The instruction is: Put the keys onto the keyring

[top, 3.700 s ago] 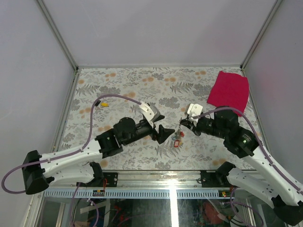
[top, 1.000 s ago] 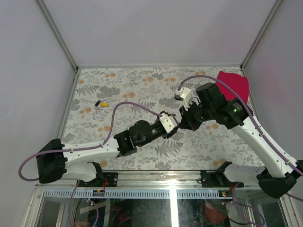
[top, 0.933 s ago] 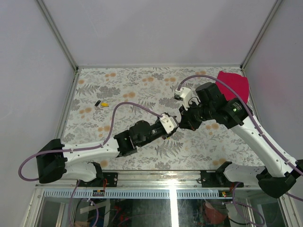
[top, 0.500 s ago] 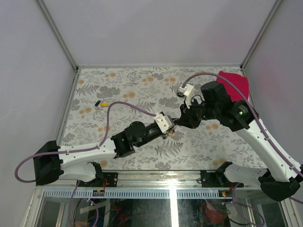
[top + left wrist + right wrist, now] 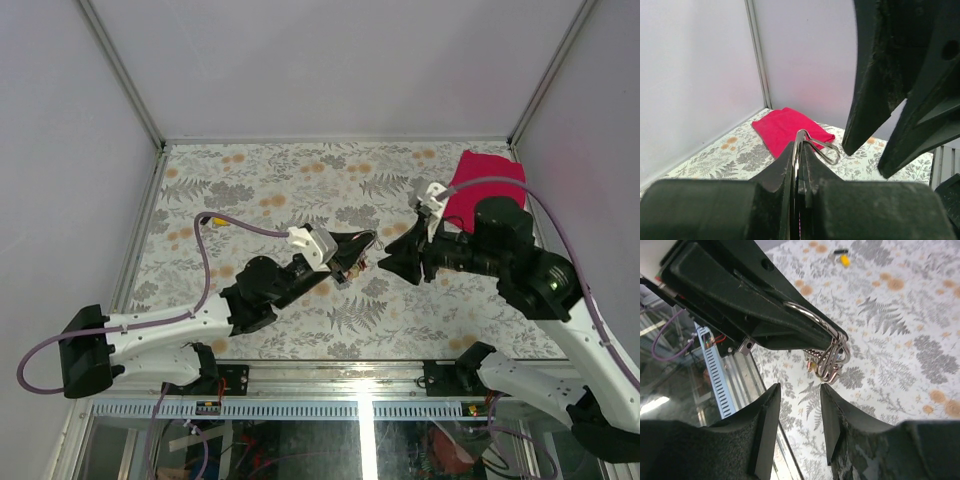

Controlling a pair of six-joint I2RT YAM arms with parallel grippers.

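Observation:
My left gripper (image 5: 366, 246) is shut on the keyring (image 5: 372, 238), raised above the table's middle. In the left wrist view its fingers (image 5: 785, 165) pinch the thin silver keyring (image 5: 822, 149), whose loops stick out past the tips. A few small keys (image 5: 813, 366) hang under the keyring (image 5: 832, 352); their colours are hard to make out. My right gripper (image 5: 386, 262) stands open just right of the ring, touching nothing, with only table between its fingers (image 5: 767, 420). A yellow key (image 5: 217, 219) lies on the table at the far left.
A red cloth (image 5: 488, 182) lies at the back right corner. A small black piece (image 5: 839, 251) lies beside the yellow key (image 5: 844, 260). The left arm's purple cable (image 5: 245, 227) loops over the left of the floral table (image 5: 300, 175).
The left gripper has shut on the keyring. The right gripper has risen, opened and let go of it. The left arm has risen.

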